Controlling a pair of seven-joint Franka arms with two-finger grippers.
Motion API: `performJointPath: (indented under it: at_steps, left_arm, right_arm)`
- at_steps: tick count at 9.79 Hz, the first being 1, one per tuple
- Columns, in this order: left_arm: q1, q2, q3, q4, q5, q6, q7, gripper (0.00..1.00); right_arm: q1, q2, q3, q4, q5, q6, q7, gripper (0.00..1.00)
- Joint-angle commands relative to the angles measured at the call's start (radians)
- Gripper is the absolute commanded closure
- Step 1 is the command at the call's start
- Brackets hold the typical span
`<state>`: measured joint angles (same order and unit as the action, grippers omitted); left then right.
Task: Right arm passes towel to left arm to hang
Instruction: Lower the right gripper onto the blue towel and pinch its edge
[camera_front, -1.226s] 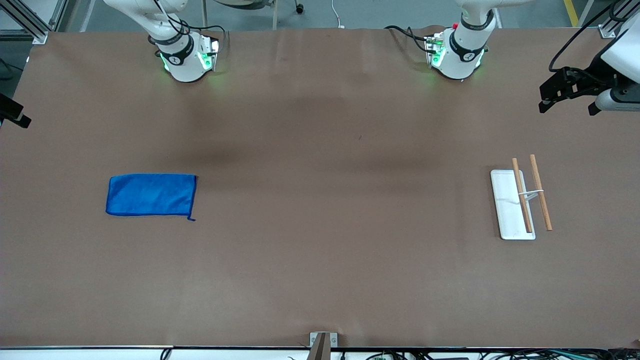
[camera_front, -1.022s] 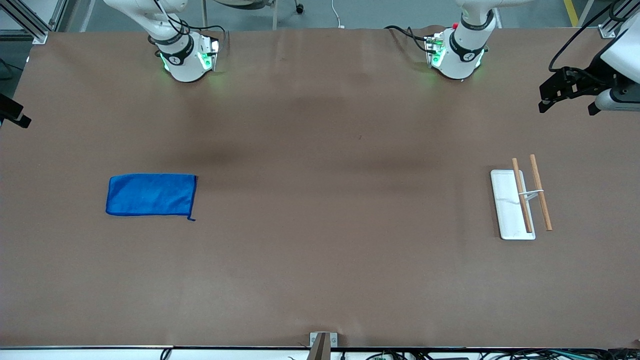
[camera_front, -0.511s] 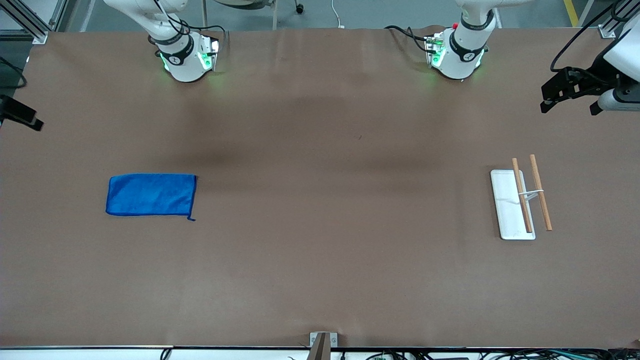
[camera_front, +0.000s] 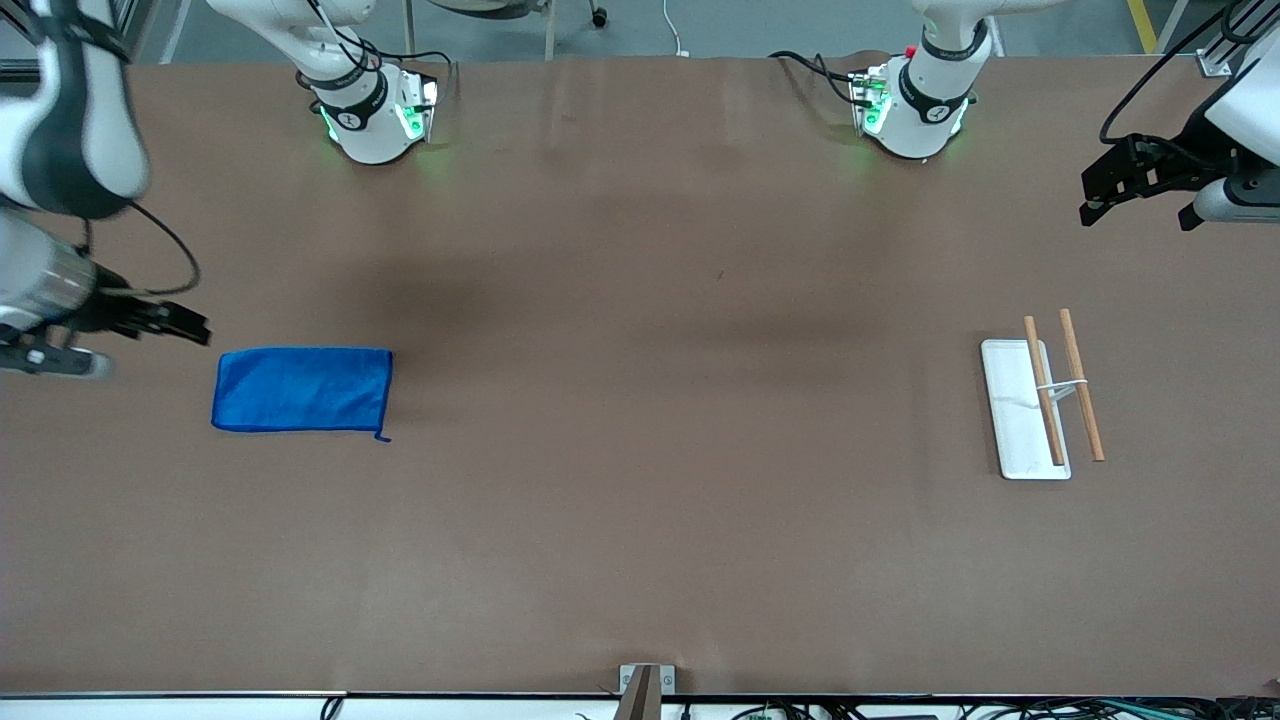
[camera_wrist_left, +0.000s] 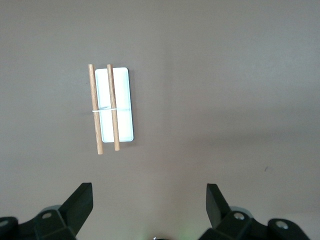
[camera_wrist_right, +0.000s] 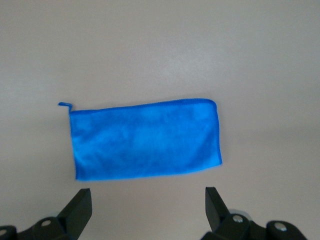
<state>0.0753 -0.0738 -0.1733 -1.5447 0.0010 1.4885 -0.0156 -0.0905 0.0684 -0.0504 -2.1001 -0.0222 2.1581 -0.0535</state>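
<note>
The blue towel (camera_front: 300, 390) lies flat on the brown table toward the right arm's end, its loose thread at one corner. It also shows in the right wrist view (camera_wrist_right: 145, 140). My right gripper (camera_front: 198, 332) hangs open and empty over the table just beside the towel's short edge; in its own view the gripper (camera_wrist_right: 147, 197) has both fingers wide apart, the towel just past the tips. My left gripper (camera_front: 1132, 212) is open and empty, up in the air over the left arm's end of the table. Its own view shows this gripper (camera_wrist_left: 149, 192) above the table, with the white rack beyond its fingers.
A rack with a white base (camera_front: 1015, 420) and two wooden rods (camera_front: 1043, 390) stands toward the left arm's end; it also shows in the left wrist view (camera_wrist_left: 120, 105). Both arm bases (camera_front: 375, 110) (camera_front: 915, 100) stand at the table's edge farthest from the camera.
My right arm has swung in from the table's end and its gripper has come down beside the towel. The left gripper has barely moved. The towel has not moved.
</note>
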Motion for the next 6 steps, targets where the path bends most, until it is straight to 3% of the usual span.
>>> performJointPath:
  at_steps: [1, 2, 6]
  left_arm:
    - [0.000, 0.017, -0.003, -0.005, -0.001, -0.017, 0.006, 0.00]
    - [0.001, 0.025, -0.003, -0.003, 0.001, -0.017, 0.017, 0.00]
    - [0.000, 0.026, -0.003, -0.003, 0.001, -0.016, 0.016, 0.00]
  right_arm:
    - [0.003, 0.048, -0.002, -0.158, -0.005, 0.226, -0.037, 0.00]
    - [0.006, 0.130, -0.002, -0.164, -0.005, 0.300, -0.058, 0.00]
    - [0.012, 0.257, -0.002, -0.247, -0.012, 0.555, -0.139, 0.00]
